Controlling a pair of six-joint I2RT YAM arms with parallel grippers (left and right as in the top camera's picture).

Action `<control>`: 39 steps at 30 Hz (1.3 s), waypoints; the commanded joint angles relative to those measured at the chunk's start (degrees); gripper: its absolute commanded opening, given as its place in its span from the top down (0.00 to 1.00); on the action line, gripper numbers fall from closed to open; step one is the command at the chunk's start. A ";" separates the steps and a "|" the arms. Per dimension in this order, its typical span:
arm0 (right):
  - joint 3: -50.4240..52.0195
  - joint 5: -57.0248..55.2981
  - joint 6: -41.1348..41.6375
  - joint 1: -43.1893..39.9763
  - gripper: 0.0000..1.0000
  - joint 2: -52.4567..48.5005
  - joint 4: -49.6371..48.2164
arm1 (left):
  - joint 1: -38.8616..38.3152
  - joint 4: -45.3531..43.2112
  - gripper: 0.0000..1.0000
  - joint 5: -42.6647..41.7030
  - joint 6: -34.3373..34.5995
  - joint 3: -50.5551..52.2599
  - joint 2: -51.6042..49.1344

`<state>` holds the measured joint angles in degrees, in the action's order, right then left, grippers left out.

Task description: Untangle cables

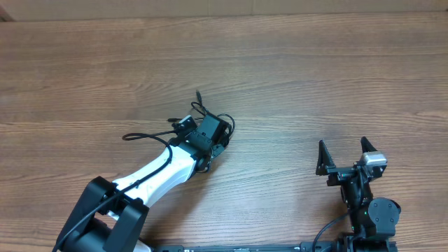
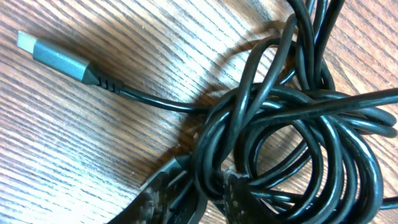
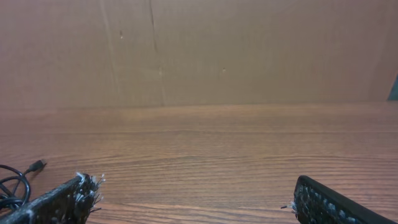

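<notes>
The cables [image 1: 199,107] lie as one tangled bunch of thin black cords left of the table's middle, with one strand trailing off to the left. My left gripper [image 1: 210,133] is down on the bunch and covers most of it. In the left wrist view the cables [image 2: 292,124] form overlapping loops, and a grey plug with a silver tip [image 2: 59,59] lies free at the upper left. A couple of loops pass between the fingers [image 2: 165,196] of the left gripper [image 2: 205,183]; whether they are pinched does not show. My right gripper [image 1: 343,150] stands wide open and holds nothing.
In the right wrist view the right gripper [image 3: 196,190] faces bare wood and a brown cardboard wall [image 3: 199,50] at the back. A bit of the cables [image 3: 12,183] shows at that view's left edge. The right arm's base [image 1: 371,217] is at the front right.
</notes>
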<state>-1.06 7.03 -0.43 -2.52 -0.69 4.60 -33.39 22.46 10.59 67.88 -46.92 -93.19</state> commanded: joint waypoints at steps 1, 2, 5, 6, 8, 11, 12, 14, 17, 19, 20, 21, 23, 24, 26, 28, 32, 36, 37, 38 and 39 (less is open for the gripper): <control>0.59 -0.55 0.02 0.26 0.00 0.52 -0.22 | 0.02 -0.52 0.55 3.32 0.31 0.22 -1.20; 0.59 -0.55 0.00 0.26 0.00 0.52 -0.22 | 0.02 -0.79 0.53 3.39 0.31 0.22 -1.20; 0.59 -0.55 0.00 0.26 0.00 0.52 -0.22 | 0.02 -1.14 0.52 3.58 0.31 0.22 -1.20; 0.59 -0.55 0.00 0.26 0.00 0.52 -0.22 | 0.02 -1.31 0.52 3.67 0.31 0.22 -1.20; 0.59 -0.55 0.00 0.26 0.00 0.52 -0.22 | 0.02 -1.62 0.51 3.78 0.31 0.22 -1.20; 0.59 -0.55 0.00 0.26 0.00 0.52 -0.22 | 0.02 -1.97 0.54 4.00 0.31 0.22 -1.20; 0.59 -0.55 0.00 0.26 0.00 0.52 -0.22 | 0.02 -1.95 0.53 4.22 0.28 0.22 -1.20; 0.59 -0.55 0.00 0.26 0.00 0.52 -0.22 | 0.02 -1.95 0.58 4.52 0.28 0.22 -1.20; 0.59 -0.55 0.00 0.26 0.00 0.52 -0.22 | 0.02 -1.95 0.66 4.57 0.28 0.22 -1.20; 0.59 -0.55 0.00 0.26 0.00 0.52 -0.22 | 0.02 -1.90 0.72 4.57 0.28 0.22 -1.20; 0.59 -0.55 0.00 0.26 0.00 0.52 -0.22 | 0.00 -1.90 0.74 4.55 0.28 0.22 -1.20; 0.59 -0.55 0.00 0.26 0.00 0.52 -0.22 | -0.02 -1.90 0.75 4.55 0.28 0.22 -1.20; 0.59 -0.55 0.02 0.26 0.00 0.52 -0.22 | -0.02 -1.90 0.76 4.13 0.28 0.22 -1.20; 0.59 -0.55 0.00 0.26 0.00 0.52 -0.22 | -0.02 -1.90 0.76 3.82 0.28 0.22 -1.20; 0.59 -0.55 0.00 0.26 0.00 0.52 -0.22 | -0.02 -1.90 0.75 3.26 0.28 0.22 -1.20; 0.59 -0.55 0.00 0.26 0.00 0.52 -0.22 | -0.02 -1.68 0.73 3.08 0.28 0.22 -1.20; 0.59 -0.55 0.00 0.26 0.00 0.52 -0.22 | -0.04 -1.38 0.65 2.91 0.28 0.24 -1.20; 0.59 -0.55 0.02 0.26 0.00 0.52 -0.22 | -0.04 -1.27 0.65 2.89 0.28 0.24 -1.22; 0.59 -0.55 0.00 0.26 0.00 0.52 -0.22 | -0.04 -1.27 0.66 2.86 0.28 0.24 -1.22; 0.59 -0.55 0.00 0.26 0.00 0.52 -0.22 | -0.09 -1.25 0.68 2.84 0.28 0.26 -1.22; 0.59 -0.55 0.00 0.26 0.00 0.52 -0.22 | -0.15 -1.14 0.70 2.84 0.28 0.26 -1.22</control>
<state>-1.06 7.03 -0.43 -2.52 -0.69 4.58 -33.39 21.17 13.50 67.83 -46.87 -93.67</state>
